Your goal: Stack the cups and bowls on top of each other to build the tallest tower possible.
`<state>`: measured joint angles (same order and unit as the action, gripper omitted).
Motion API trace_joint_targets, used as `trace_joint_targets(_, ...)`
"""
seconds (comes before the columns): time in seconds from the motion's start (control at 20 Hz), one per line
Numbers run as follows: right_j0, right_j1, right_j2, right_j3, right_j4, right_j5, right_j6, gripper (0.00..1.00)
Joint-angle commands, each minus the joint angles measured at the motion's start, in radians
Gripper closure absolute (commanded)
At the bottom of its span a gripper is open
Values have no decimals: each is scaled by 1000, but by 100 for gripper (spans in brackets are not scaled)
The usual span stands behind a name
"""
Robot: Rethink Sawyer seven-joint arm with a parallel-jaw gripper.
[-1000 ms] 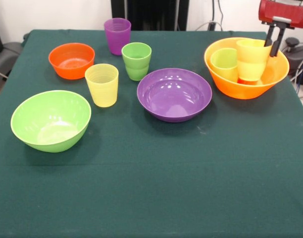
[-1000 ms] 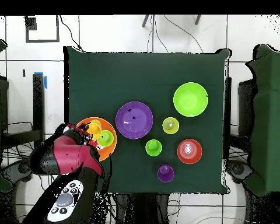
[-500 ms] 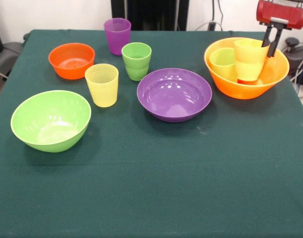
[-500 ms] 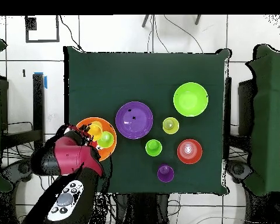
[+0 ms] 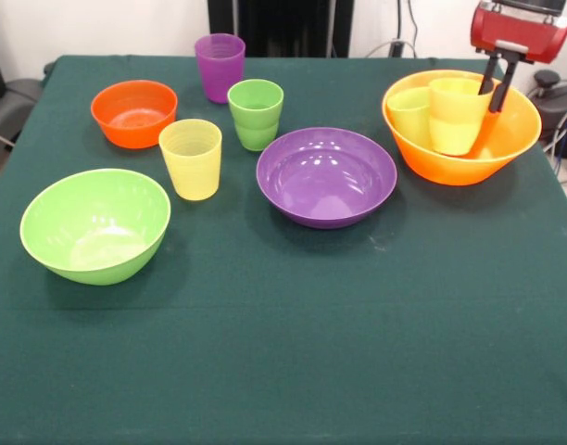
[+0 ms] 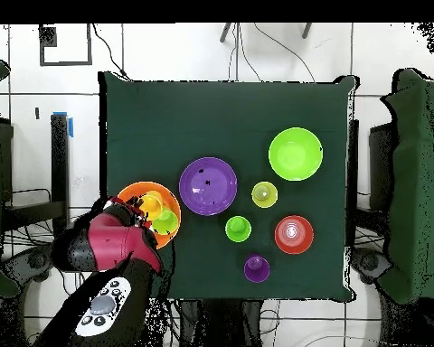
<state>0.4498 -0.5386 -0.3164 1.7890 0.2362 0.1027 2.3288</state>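
Cups: five countable in the front view. Purple cup (image 5: pixel 220 67) upright at the far side of the table (image 5: pixel 283 352). Dark green cup (image 5: pixel 256 113) upright just in front of it and a little right. Pale yellow ribbed cup (image 5: pixel 191 158) upright, nearer the camera, left of the dark green one. Lime green cup (image 5: pixel 409 115) and yellow-orange cup (image 5: pixel 456 115) both sit inside the large bowl, touching or nearly touching each other. The sixth cup cannot be made out in this view.

Bowls: four. Largest yellow-orange bowl (image 5: pixel 469 153) at the right of the front view, holding the two cups. Wide purple bowl (image 5: pixel 326 176) at mid-table, empty. Deep lime green bowl (image 5: pixel 95 225) at near left, empty. Small orange bowl (image 5: pixel 133 112) at far left, empty, close beside the pale yellow cup. All four apart from one another.

Tower: so far only the yellow-orange bowl with the cups inside it; the other three bowls and three cups stand singly on the cloth.

Gripper (image 5: pixel 496 85): red head over the yellow-orange bowl's far right side, two dark fingers (image 5: pixel 501 88) pointing down, set close together. They sit at the rim of the yellow-orange cup, apparently pinching its wall; the cup's base looks slightly tilted against the bowl floor.

Overhead view: arm (image 6: pixel 108 246) covers the bowl's (image 6: pixel 130 194) lower left part; the lime cup (image 6: pixel 165 220) shows beside it.
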Motion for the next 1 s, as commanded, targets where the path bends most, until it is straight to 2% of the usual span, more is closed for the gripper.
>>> trace_joint_targets(0.05, 19, 40, 52, 6, 38, 68, 158, 100)
trace_joint_targets(0.55, 22, 27, 57, 10, 47, 75, 157, 100)
trace_joint_targets(1.0, -12, -5, 120, 31, 54, 62, 157, 100)
